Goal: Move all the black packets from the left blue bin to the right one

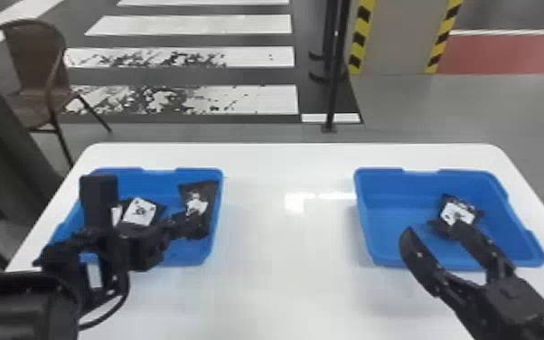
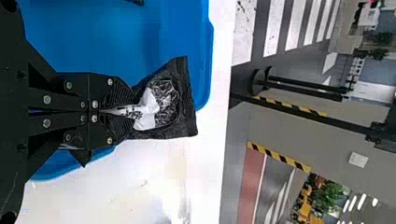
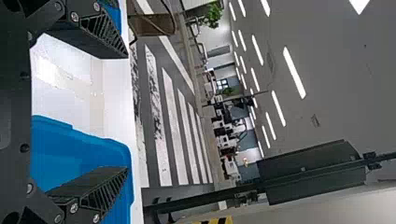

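Working the pick-up step, by my reading: left pincer (image 2: 122, 111) is clenched on one end of a black packet (image 2: 185, 95), its far end sticking out past the fingertips, at the inner side of the left blue bin (image 1: 189, 258). Cannot tell whether that packet is clear of the bin floor. A second packet (image 1: 139, 211) lies in the same bin, near the middle; a pale patch beside it is half hidden by the arm, and I can't say whether that is another. Across the bench (image 1: 284, 280), the right blue bin (image 1: 393, 183) has one packet (image 1: 458, 209) in it, toward its outer side. Right pincer (image 1: 433, 231) stands over that bin, fingers spread, nothing between them. My judgement: partway through the task, at least two packets to go. Next move calls for a straight lift over the bin wall, then a level carry toward the right bin, either handing over midway or dropping directly with the right arm out of the way. The grip is near one end, so the soft pouch may swing or slip; I'd go slowly.
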You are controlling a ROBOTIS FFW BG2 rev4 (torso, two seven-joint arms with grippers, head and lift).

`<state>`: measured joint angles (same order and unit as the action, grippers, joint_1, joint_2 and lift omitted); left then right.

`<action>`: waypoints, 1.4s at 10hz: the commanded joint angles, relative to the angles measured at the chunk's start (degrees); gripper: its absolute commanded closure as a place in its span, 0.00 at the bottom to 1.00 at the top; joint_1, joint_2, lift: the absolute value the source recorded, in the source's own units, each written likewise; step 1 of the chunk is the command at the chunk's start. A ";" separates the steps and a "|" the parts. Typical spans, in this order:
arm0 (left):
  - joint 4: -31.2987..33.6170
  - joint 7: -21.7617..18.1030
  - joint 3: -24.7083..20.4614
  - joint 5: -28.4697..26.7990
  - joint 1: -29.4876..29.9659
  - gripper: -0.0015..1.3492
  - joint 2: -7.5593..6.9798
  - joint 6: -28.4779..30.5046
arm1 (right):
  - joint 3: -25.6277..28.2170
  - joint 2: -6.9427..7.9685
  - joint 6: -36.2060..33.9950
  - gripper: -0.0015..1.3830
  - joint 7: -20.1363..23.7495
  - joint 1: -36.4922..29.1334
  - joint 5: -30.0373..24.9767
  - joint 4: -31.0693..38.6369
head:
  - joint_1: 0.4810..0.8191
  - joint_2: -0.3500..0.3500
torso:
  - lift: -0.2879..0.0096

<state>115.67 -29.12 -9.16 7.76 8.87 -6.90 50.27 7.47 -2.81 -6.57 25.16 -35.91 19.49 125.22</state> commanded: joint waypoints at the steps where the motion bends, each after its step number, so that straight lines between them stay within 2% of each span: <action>1: 7.45 -0.59 0.24 2.18 4.49 0.85 0.05 0.36 | -0.27 0.00 -2.14 0.14 1.74 1.32 0.74 -0.13 | 0.63 0.54 | 0.50; 3: 11.52 -1.03 4.24 6.29 6.46 0.85 0.13 0.21 | -1.76 -0.35 -3.69 0.14 3.41 4.00 2.79 -1.68 | 0.63 0.52 | 0.50; 5: 11.80 -1.11 9.16 9.15 6.46 0.85 -0.04 -0.21 | -5.53 -1.76 -4.25 0.14 3.84 6.95 6.22 -3.23 | 0.63 0.45 | 0.50; 8: 11.80 -1.11 15.44 11.66 4.07 0.85 -0.39 -0.21 | -7.82 -1.93 -4.68 0.14 3.84 11.87 8.73 -7.59 | 0.63 0.38 | 0.50; 12: 11.80 -1.03 17.84 13.38 3.37 0.85 -0.57 -0.21 | -8.96 -1.93 -4.96 0.15 3.84 14.68 9.42 -9.84 | 0.63 0.32 | 0.50; 13: 11.80 -1.03 18.64 13.72 2.94 0.85 -0.75 -0.21 | -9.64 -1.93 -6.22 0.26 3.84 15.95 10.45 -11.80 | 0.63 0.31 | 0.50; 14: 11.80 -1.03 19.67 14.29 2.38 0.85 -1.10 -0.21 | -10.10 -2.11 -7.63 0.51 3.84 16.79 11.36 -13.21 | 0.63 0.31 | 0.50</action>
<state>127.48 -30.12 9.86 21.70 11.57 -7.81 50.08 -2.34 -4.81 -13.30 29.01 -19.72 30.27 112.98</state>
